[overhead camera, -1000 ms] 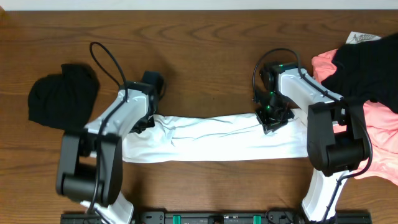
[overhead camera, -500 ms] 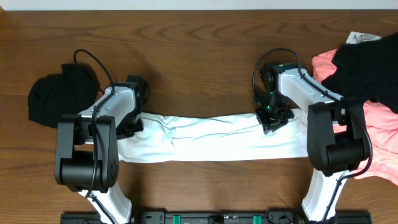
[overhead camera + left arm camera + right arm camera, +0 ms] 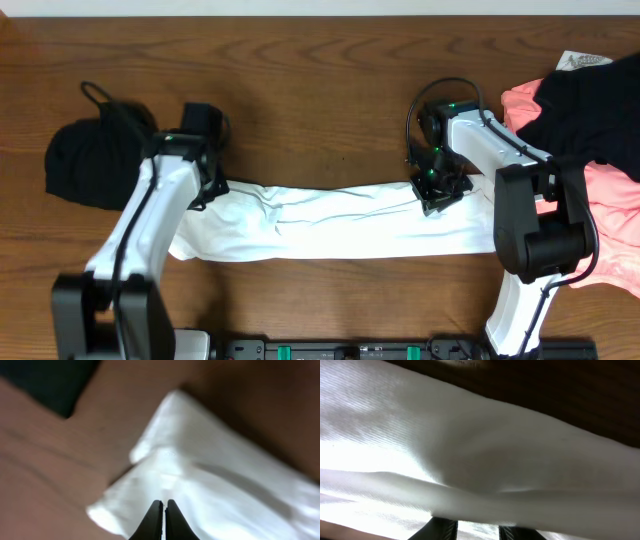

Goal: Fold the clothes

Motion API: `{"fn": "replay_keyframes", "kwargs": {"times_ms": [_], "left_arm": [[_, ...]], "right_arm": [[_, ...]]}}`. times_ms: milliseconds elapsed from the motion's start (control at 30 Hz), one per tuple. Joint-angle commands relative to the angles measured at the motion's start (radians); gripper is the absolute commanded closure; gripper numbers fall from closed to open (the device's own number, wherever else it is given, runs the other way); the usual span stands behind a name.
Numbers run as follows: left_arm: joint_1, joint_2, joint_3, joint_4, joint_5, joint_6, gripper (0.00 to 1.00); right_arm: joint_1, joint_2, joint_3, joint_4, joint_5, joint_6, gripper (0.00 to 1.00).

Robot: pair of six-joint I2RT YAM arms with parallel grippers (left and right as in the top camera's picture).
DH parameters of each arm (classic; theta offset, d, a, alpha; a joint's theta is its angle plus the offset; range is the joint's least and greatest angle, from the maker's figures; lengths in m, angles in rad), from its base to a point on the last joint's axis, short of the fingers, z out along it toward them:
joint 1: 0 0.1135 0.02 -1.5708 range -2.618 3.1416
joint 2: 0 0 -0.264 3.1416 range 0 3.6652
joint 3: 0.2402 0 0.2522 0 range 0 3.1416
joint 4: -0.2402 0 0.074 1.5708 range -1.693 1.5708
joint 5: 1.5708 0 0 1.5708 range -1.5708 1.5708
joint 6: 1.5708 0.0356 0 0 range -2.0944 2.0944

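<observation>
The clothes' white T-shirt [image 3: 330, 225] lies folded into a long strip across the table's middle. My left gripper [image 3: 205, 188] hovers at the strip's upper left corner; in the left wrist view it [image 3: 163, 503] is shut, with nothing visible between the tips, above the white T-shirt [image 3: 210, 485]. My right gripper [image 3: 437, 192] sits on the strip's upper right edge. In the right wrist view it [image 3: 480, 531] has its fingers [image 3: 442, 531] a little apart, and a fold of the T-shirt [image 3: 485, 465] lies across them and hides the tips.
A black garment [image 3: 95, 160] is bunched at the left, also in the left wrist view's corner [image 3: 45, 380]. A coral-pink garment [image 3: 612, 205] with another black garment [image 3: 590, 105] on it is heaped at the right edge.
The left arm has swung left and back, its gripper closing fully. The shirt's left end now shows more fully. The right arm has stayed put.
</observation>
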Motion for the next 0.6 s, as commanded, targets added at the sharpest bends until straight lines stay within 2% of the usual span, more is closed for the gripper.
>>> {"fn": "replay_keyframes", "kwargs": {"times_ms": [0, 267, 567], "left_arm": [[-0.002, -0.045, 0.019, 0.018, 0.183, 0.08, 0.94], [-0.002, 0.032, -0.045, 0.091, 0.319, 0.095, 0.94], [-0.002, 0.217, -0.057, 0.121, 0.262, 0.12, 0.94]], "right_arm": [[-0.01, 0.003, -0.014, 0.013, 0.013, 0.003, 0.74], [-0.013, 0.003, -0.014, 0.013, 0.014, 0.003, 0.74], [-0.022, 0.003, -0.014, 0.009, 0.014, 0.004, 0.74]]}}
